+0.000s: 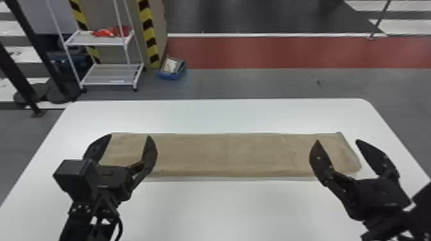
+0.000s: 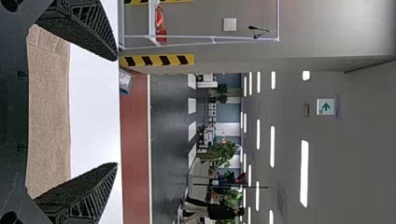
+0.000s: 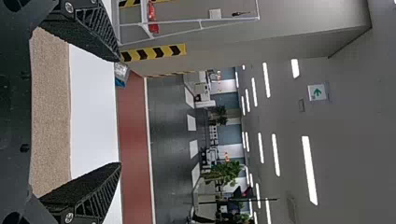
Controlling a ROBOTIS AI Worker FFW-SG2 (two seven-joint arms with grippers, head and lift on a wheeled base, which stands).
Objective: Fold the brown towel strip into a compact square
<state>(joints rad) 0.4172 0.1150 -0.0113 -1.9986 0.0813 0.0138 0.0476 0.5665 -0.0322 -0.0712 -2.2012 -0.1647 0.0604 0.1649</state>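
One brown towel strip (image 1: pixel 229 155): laid flat and lengthwise across the white table (image 1: pixel 224 211), its long sides running left to right, the near one slightly uneven; a folded edge shows at its right end. One left gripper (image 1: pixel 130 136): black, fingers spread wide, above the strip's left end, nothing held between them. One right gripper (image 1: pixel 338 140): likewise spread wide, at the right end, its inner finger over the cloth and its outer finger just past the end; nothing held. Background items: a white wheeled cart (image 1: pixel 109 75) and, on the floor beside a striped pillar (image 1: pixel 148 32), a blue tray (image 1: pixel 170 77). Step in hand, by judgement: the start of the fold that shortens the long strip, no end having been lifted. Next move called for: lower one or both grippers to an end, slide a fingertip under the cloth, close on all its layers, then carry that end inward over the middle. Points of care: a shallow pinch may catch only the top layer, and an uneven lift could skew the square.
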